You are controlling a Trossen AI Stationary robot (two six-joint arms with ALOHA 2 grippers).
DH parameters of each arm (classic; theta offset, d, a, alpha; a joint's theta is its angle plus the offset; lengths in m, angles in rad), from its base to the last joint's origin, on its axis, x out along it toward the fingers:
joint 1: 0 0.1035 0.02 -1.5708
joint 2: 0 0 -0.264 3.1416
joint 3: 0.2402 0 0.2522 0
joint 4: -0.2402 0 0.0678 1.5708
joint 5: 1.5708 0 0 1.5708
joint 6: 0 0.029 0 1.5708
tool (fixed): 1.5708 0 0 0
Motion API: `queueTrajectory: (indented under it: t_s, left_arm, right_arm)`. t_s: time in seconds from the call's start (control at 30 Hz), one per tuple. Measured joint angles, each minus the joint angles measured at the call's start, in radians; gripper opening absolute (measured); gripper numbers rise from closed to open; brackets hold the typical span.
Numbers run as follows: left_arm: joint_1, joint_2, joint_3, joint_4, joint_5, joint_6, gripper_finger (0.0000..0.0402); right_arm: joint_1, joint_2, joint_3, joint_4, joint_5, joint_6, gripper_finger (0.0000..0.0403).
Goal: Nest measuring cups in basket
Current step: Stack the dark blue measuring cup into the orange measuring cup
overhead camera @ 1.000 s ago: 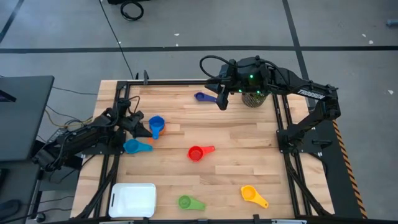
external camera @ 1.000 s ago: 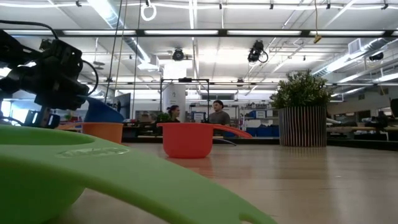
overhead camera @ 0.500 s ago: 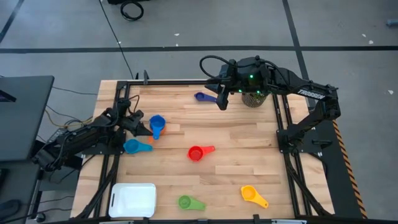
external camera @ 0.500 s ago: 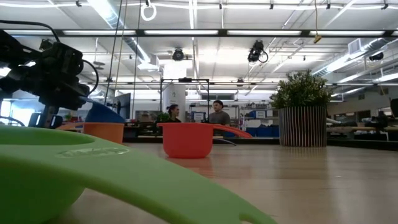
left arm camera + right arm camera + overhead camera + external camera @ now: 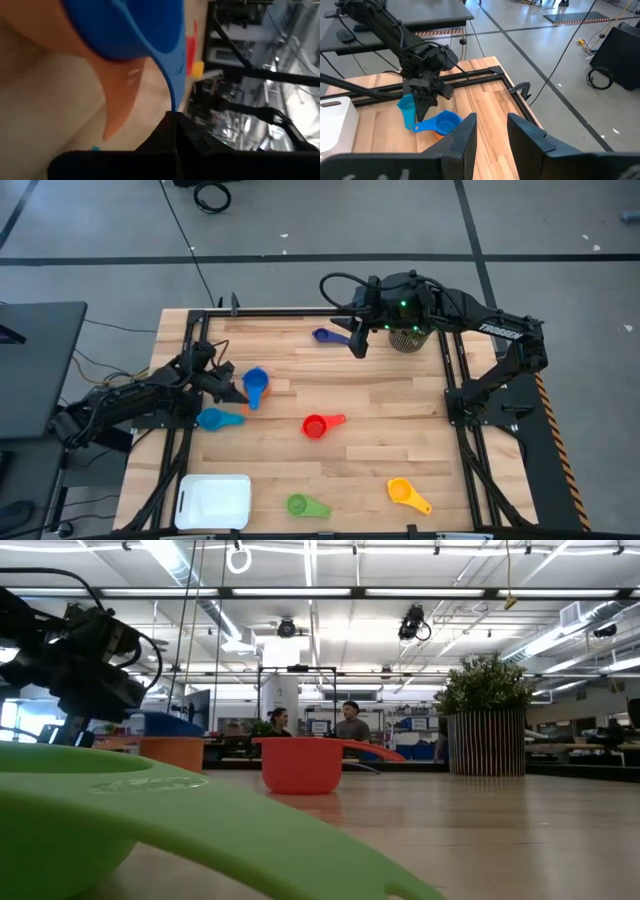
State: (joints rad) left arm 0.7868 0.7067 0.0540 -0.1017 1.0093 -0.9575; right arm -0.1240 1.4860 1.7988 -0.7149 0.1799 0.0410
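Observation:
My left gripper (image 5: 238, 395) is shut on the bright blue cup (image 5: 256, 383), which sits inside the orange cup (image 5: 172, 753) at the table's left. My right gripper (image 5: 357, 345) hangs open over the far side, beside the dark navy cup (image 5: 322, 335). The red cup (image 5: 315, 426) stands mid-table. The green cup (image 5: 298, 505) and the yellow cup (image 5: 402, 491) lie near the near edge. The white basket (image 5: 185, 500) rests at the near left corner. My left gripper pinches the bright blue cup's flat handle at its free end (image 5: 172, 111) between its two fingers. It comes slanting down from the table's left. The cup's bowl (image 5: 130, 25) rests in the orange cup, whose own handle (image 5: 117, 110) sticks out beneath.
A lighter blue cup (image 5: 213, 416) lies just nearward of the left gripper. The woven plant pot (image 5: 405, 335) stands at the far right under the right arm. Black frame rails run along the table's left and right sides. People stand far off in the room.
My left gripper has moved a little down and toward the table's right, and has now shut on the handle. The bright blue cup, tilted above the orange cup a second ago, now sits lower and more level in it.

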Motion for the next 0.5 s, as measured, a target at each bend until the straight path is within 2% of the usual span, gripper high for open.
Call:
queueTrajectory:
  t_s: [0.37,0.5]
  left_arm:
    - [0.000,0.000,-0.006,0.066,-0.065,0.052,0.0035]
    - [0.000,0.000,-0.004,0.042,0.000,0.049,0.0032]
  right_arm:
    - [-0.017,0.000,0.000,0.001,0.000,-0.018,0.0115]
    - [-0.017,0.000,0.000,0.001,0.000,-0.018,0.0115]
